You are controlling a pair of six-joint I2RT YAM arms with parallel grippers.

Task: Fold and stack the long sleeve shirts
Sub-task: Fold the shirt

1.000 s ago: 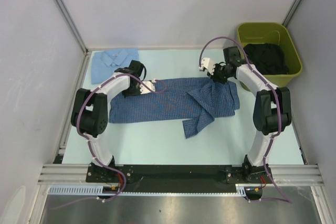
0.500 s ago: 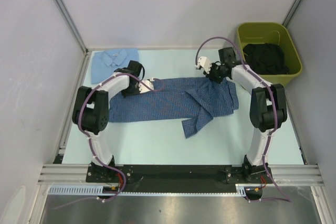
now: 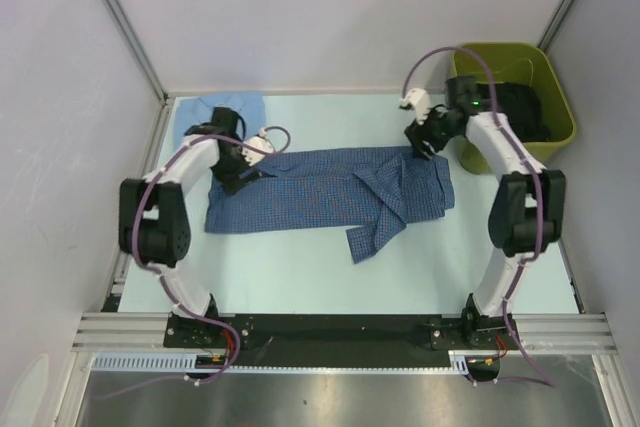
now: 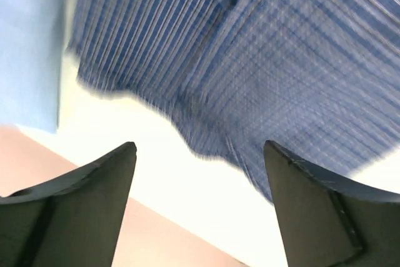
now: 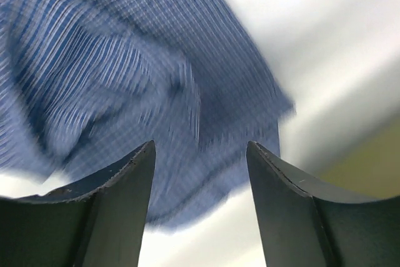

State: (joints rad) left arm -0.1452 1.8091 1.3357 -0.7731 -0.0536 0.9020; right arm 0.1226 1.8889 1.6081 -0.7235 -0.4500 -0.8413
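Judged the step in hand as folding the checked shirt (image 3: 330,192), spread along the middle of the table (image 3: 300,277), one sleeve trailing toward the near edge. Noted the pale blue shirt (image 3: 225,107) at the far left corner. Found the left gripper (image 4: 197,148) above the checked shirt's left end and the right gripper (image 5: 200,145) above its right end, fingers of both apart, holding nothing. Expect the next move to need a pinch on an edge. Counted two shirts, two grippers, one bin (image 3: 565,122) beside the far right corner
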